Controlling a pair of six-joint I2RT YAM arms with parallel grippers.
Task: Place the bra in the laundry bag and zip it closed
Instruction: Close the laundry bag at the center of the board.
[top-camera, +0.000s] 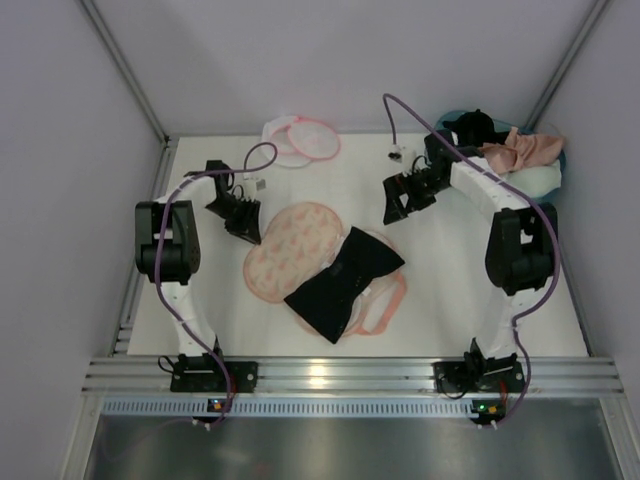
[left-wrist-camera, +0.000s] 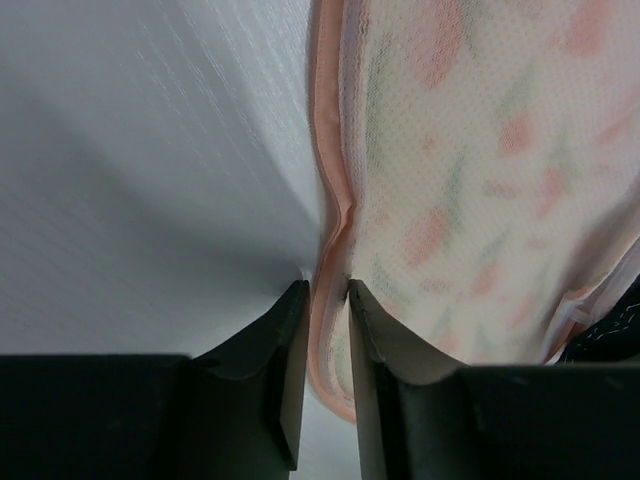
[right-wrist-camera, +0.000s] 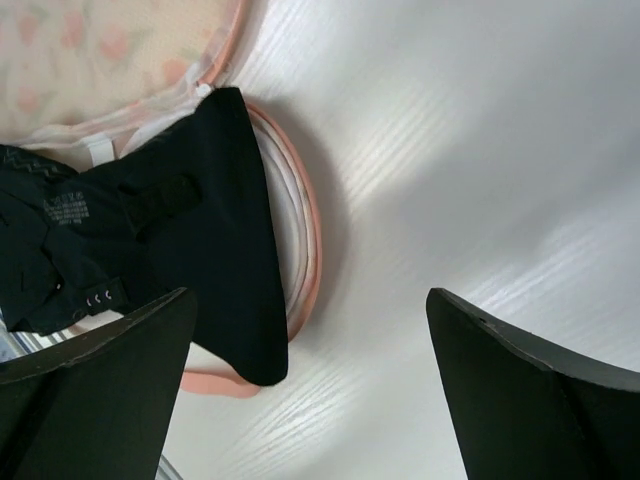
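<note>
A salmon-pink garment (top-camera: 520, 150) lies in the teal basket (top-camera: 561, 160) at the back right. The round white mesh laundry bag (top-camera: 302, 140) with a pink rim lies open at the back centre. Neither gripper touches them. My left gripper (top-camera: 245, 225) is closing on the pink trim of an orange-printed mesh laundry bag, lying open; the left wrist view shows the trim between my gripper's (left-wrist-camera: 328, 290) tips. My right gripper (top-camera: 398, 205) is open and empty, just above the table beside the black bra (top-camera: 345, 280).
The black bra (right-wrist-camera: 200, 200) lies across the printed bag (right-wrist-camera: 90, 40) and a pink-rimmed white mesh half (right-wrist-camera: 300, 230) under it. A black item (top-camera: 470, 128) sits in the basket. Walls close the back and sides. A metal rail (top-camera: 330, 375) runs along the front.
</note>
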